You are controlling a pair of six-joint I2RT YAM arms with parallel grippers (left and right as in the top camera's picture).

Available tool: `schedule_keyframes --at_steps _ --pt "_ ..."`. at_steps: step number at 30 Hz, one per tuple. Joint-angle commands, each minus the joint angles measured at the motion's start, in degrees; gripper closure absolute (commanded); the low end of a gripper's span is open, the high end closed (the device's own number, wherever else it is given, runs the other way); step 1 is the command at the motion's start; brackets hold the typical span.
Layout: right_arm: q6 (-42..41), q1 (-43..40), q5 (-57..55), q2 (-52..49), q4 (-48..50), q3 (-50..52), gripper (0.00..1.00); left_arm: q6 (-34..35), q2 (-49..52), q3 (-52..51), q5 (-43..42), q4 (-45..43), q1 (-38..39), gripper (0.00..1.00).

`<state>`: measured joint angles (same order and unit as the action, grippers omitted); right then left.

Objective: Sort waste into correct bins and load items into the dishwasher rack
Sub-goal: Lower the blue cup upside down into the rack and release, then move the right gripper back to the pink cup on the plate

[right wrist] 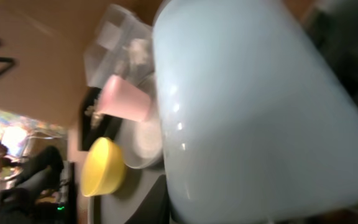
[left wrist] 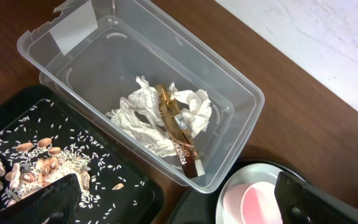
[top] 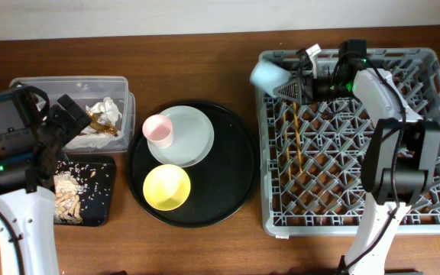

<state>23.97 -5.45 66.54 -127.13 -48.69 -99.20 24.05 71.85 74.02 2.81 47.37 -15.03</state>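
Observation:
My right gripper [top: 292,80] is shut on the small blue cup [top: 268,74] and holds it on its side over the far left corner of the grey dishwasher rack [top: 434,153]. The cup fills the right wrist view [right wrist: 247,106]. The chopsticks [top: 296,141] lie in the rack. My left gripper [top: 71,122] is open and empty above the near edge of the clear box [left wrist: 241,93], which holds white tissues [left wrist: 142,115] and the gold wrapper [left wrist: 179,134]. Food scraps [top: 69,200] lie in the shallow black tray [top: 105,206]. The pink cup [top: 158,130] stands on the plate [top: 193,137] beside the yellow bowl [top: 166,187].
The large round black tray [top: 231,168] carries the plate and bowl between the bins and the rack. Rice grains are scattered over the shallow tray [left wrist: 123,186]. A pale wall or floor strip runs behind the table's far edge.

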Motion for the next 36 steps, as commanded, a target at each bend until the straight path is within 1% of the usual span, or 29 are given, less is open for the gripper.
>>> schedule_keyframes --at_steps 1,6,10,13,14,17,19,21,23,28,31,33,36 --pt "-0.44 0.57 -5.38 -2.71 0.94 0.79 0.91 0.15 -0.31 0.59 -0.42 -0.07 -0.31 0.01" --pt "-0.42 0.46 -5.31 -2.73 0.55 0.79 0.93 0.15 -0.31 0.59 -0.42 -0.07 -0.31 0.01" --pt "-0.24 -0.96 -5.33 -1.20 -2.95 0.61 0.89 0.15 -0.31 0.59 -0.42 -0.07 -0.31 0.01" --pt "-0.24 -2.21 -6.14 2.21 -5.22 0.59 0.87 0.15 -0.31 0.59 -0.42 -0.07 -0.31 0.01" --pt "-0.26 -2.58 -7.72 3.93 -6.16 0.52 0.87 0.15 -0.31 0.59 -0.42 -0.07 -0.31 0.01" --pt "-0.48 -2.91 -16.70 10.12 -8.76 0.50 0.77 0.15 -0.31 0.59 -0.42 -0.07 -0.31 0.01" --pt "-0.90 -2.40 -23.34 14.14 -9.66 0.50 0.75 0.15 -0.31 0.59 -0.42 -0.07 -0.31 0.01" --pt "-3.48 -1.38 -30.42 18.21 -9.73 0.50 0.73 0.15 -0.31 0.59 -0.42 -0.07 -0.31 0.01" --pt "-4.68 0.24 -34.58 21.97 -10.27 0.50 0.73 0.15 -0.31 0.59 -0.42 -0.07 -0.31 0.01" --pt "-5.05 8.79 -36.02 28.37 -12.07 0.52 0.73 0.15 -0.31 0.59 -0.42 -0.07 -0.31 0.01" --pt "-7.02 17.22 -39.10 29.22 -11.17 0.52 0.73 0.15 -0.31 0.59 -0.42 -0.07 -0.31 0.01" --pt "-8.44 24.37 -44.09 28.70 -9.38 0.52 0.73 0.15 -0.31 0.59 -0.42 -0.07 -0.31 0.01" --pt "-8.44 35.50 -53.18 27.10 -4.66 0.52 0.71 0.15 -0.31 0.59 -0.42 -0.07 -0.31 0.01"
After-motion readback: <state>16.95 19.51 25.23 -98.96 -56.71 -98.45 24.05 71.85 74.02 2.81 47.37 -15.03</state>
